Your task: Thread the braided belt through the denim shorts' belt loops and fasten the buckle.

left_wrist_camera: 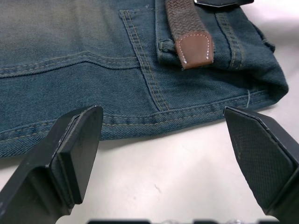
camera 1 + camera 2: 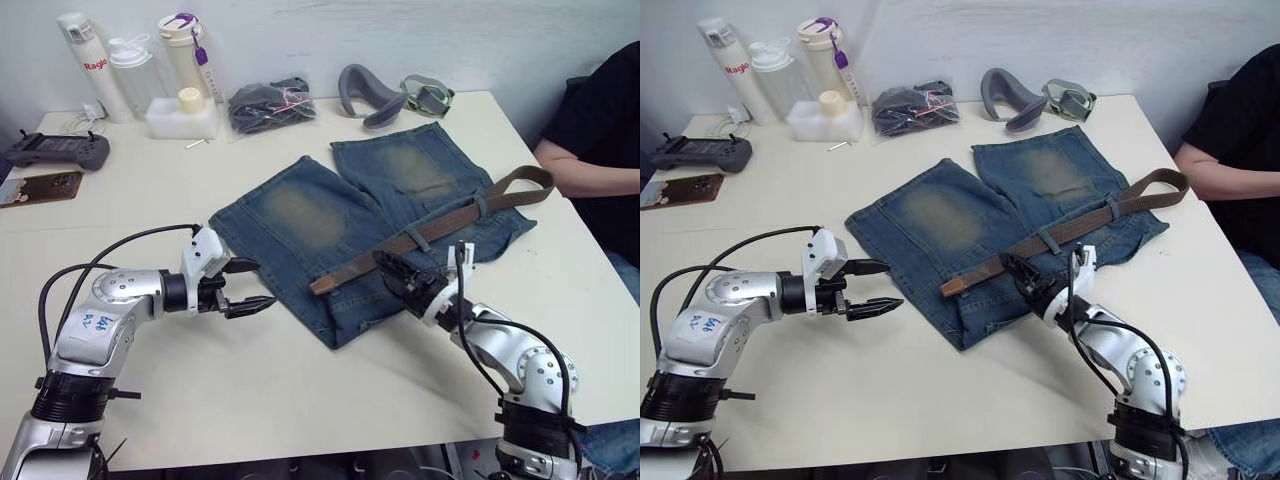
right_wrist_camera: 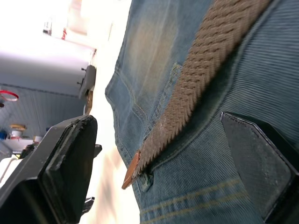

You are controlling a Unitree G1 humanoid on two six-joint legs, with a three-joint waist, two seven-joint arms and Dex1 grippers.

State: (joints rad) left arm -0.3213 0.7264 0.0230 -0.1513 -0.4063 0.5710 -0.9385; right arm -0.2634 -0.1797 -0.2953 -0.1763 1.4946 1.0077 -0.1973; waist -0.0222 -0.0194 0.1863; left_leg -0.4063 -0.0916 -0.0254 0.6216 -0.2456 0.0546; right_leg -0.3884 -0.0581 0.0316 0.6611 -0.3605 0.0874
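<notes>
Both grippers are spread wide: left gripper (image 2: pixel 248 287) beside the denim shorts (image 2: pixel 300 215), right gripper (image 2: pixel 1025 277) over their waistband. Left wrist view alone shows the braided belt (image 2: pixel 430 232) reddish-brown tip's (image 1: pixel 195 48) stitching.

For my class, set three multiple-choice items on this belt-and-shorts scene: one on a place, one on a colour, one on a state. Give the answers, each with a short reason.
1. Where does the braided belt lie?
A. Across the denim shorts' waistband
B. Beside the bottles
C. Coiled off the shorts

2. What colour is the belt's tip?
A. Silver
B. Reddish brown
C. Blue

3. How are the left gripper's fingers?
A. Shut on the belt
B. Shut on denim
C. Open, holding nothing

Answers: 1 A, the belt runs along the waistband under loops. 2 B, the left wrist view shows a stitched reddish-brown end. 3 C, its fingers stand spread over the table beside the shorts' edge.
</notes>
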